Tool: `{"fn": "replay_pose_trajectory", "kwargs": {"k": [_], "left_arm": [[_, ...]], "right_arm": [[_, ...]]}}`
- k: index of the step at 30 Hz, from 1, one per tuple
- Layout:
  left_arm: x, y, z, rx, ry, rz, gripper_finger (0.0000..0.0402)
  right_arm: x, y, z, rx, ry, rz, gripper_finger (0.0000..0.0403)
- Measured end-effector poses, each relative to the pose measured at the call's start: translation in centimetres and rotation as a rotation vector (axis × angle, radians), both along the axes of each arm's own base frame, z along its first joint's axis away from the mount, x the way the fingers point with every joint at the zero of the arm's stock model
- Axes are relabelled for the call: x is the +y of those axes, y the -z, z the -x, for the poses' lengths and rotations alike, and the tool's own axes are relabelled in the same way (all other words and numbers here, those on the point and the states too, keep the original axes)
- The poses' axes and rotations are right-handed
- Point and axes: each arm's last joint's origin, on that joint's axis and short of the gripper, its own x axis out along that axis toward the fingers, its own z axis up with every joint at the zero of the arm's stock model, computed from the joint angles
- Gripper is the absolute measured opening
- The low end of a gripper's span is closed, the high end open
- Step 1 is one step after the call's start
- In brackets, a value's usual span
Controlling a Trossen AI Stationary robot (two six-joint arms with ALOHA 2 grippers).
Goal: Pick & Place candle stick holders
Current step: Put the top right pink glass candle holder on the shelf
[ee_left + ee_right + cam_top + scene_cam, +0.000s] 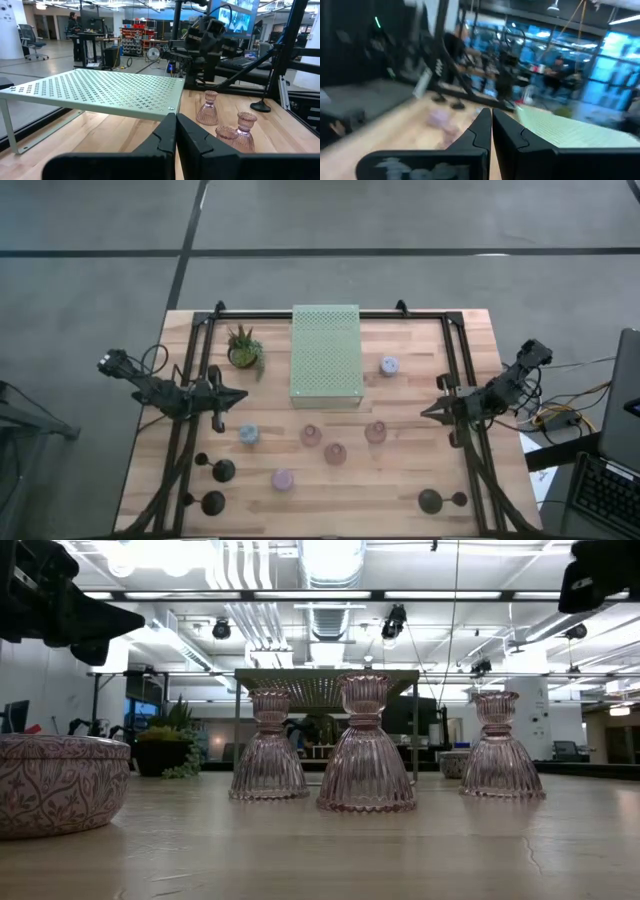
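Left end effector (240,396) and right end effector (424,412), both closed, facing inward.

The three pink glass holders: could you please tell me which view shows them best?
The low view: all three pink glass holders stand upright, close and unobstructed. The high view shows them small from above; the left wrist view catches them at its edge; the right wrist view is unclear.

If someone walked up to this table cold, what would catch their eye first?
Probably the pale green perforated board standing at the table's far middle, then the three pink glass candle stick holders clustered just in front of it. Both the left gripper and right gripper hang shut at either side, holding nothing.
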Motion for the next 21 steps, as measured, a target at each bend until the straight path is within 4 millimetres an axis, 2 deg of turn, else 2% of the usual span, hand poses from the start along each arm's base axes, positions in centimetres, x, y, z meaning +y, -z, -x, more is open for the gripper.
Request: {"fn": "replay_pose_trajectory", "kwargs": {"k": [3, 7, 12, 15, 21], "left_arm": [[0.0, 0.0, 0.0, 0.000, 0.000, 0.000, 0.0014], [0.0, 0.0, 0.0, 0.000, 0.000, 0.000, 0.0014], [0.0, 0.0, 0.0, 0.000, 0.000, 0.000, 0.0014], [0.0, 0.0, 0.0, 0.000, 0.000, 0.000, 0.0014], [0.0, 0.0, 0.0, 0.000, 0.000, 0.000, 0.0014]], "right_arm": [[0.0, -0.6, 0.1, -0.012, -0.062, -0.230, 0.0008], [-0.1, -1.4, 0.3, -0.083, -0.080, -0.299, 0.0008], [0.0, -2.6, 0.4, -0.148, -0.189, -0.493, 0.0008], [0.1, -2.5, -0.1, -0.122, -0.124, -0.582, 0.0008], [1.3, -2.4, -1.8, 0.016, -0.029, -0.607, 0.0020]]}}
